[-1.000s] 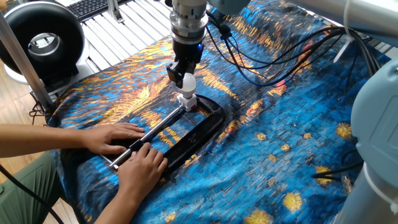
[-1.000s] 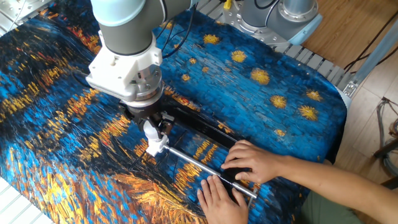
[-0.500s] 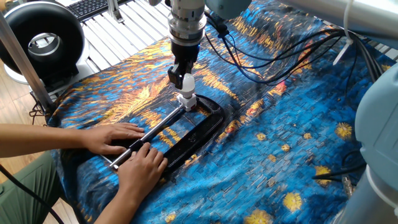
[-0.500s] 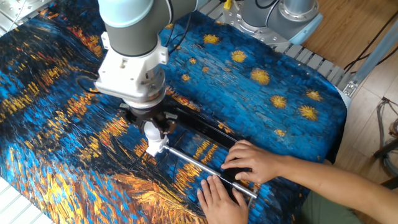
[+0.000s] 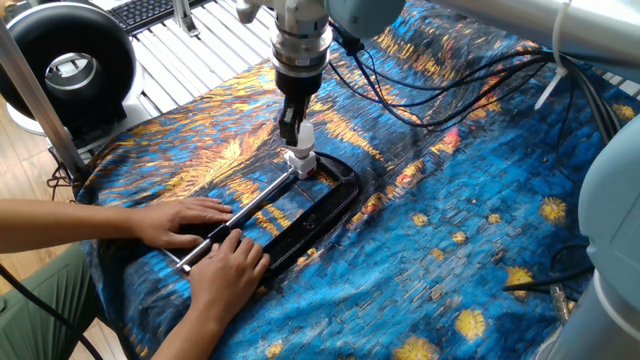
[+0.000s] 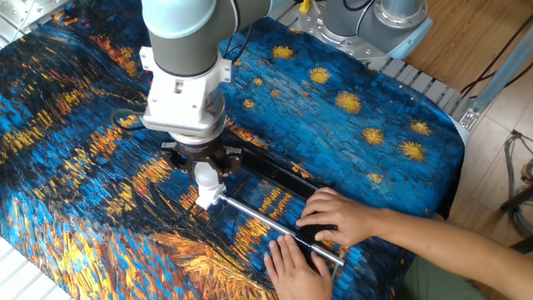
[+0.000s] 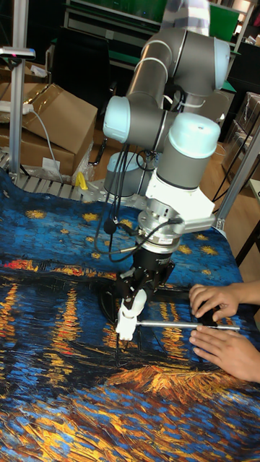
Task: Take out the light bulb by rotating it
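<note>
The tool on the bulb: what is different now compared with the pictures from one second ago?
The tool has turned about its upright axis: the wrist and fingers face another way than a second ago, while it remains closed on the light bulb. The bulb still stands in the white socket, with no visible lift. The person's hands still press the metal rod and black frame down, unmoved.

Tablecloth (image 5: 480,200) – deep blue with orange-yellow brushstroke streaks and yellow star blobs. Light bulb (image 6: 203,175) white, socket (image 6: 208,197) white. Tray (image 5: 335,195) black, rod (image 5: 245,215) silver. Arm (image 7: 180,79) grey with pale-blue caps – gripper (image 6: 204,171) black.
</note>
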### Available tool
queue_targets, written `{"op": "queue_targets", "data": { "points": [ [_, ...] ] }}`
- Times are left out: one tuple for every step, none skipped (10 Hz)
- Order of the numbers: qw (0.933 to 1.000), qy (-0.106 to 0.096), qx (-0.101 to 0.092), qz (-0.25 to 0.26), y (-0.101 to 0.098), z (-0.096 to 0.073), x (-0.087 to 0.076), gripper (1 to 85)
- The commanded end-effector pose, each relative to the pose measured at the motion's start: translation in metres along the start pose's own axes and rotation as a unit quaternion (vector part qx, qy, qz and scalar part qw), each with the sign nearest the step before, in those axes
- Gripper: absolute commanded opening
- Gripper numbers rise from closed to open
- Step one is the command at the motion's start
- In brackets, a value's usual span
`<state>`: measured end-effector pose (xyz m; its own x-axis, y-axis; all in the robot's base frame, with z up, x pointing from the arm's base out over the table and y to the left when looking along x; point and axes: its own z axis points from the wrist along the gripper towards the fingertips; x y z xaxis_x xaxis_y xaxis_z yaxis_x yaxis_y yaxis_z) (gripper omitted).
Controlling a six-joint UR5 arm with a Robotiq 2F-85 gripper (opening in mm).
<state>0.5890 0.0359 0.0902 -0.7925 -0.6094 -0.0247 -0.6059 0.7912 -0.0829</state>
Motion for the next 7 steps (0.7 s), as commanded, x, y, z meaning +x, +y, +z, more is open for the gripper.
{"op": "queue_targets", "data": {
  "points": [
    [0.9980,0.011,0.001,-0.063,0.001,-0.006,0.001,13.7],
    [0.9963,0.003,0.002,-0.086,0.000,-0.005,-0.004,13.7],
    [0.9940,-0.004,0.006,-0.109,-0.002,-0.003,-0.008,13.7],
    [0.9926,-0.006,0.013,-0.121,-0.005,-0.002,-0.010,13.7],
    [0.9913,-0.009,0.017,-0.130,-0.007,-0.001,-0.011,13.7],
    [0.9895,-0.009,0.022,-0.142,-0.010,-0.001,-0.011,13.7],
    [0.9883,-0.009,0.024,-0.150,-0.010,-0.001,-0.011,13.3]
  ]
}}
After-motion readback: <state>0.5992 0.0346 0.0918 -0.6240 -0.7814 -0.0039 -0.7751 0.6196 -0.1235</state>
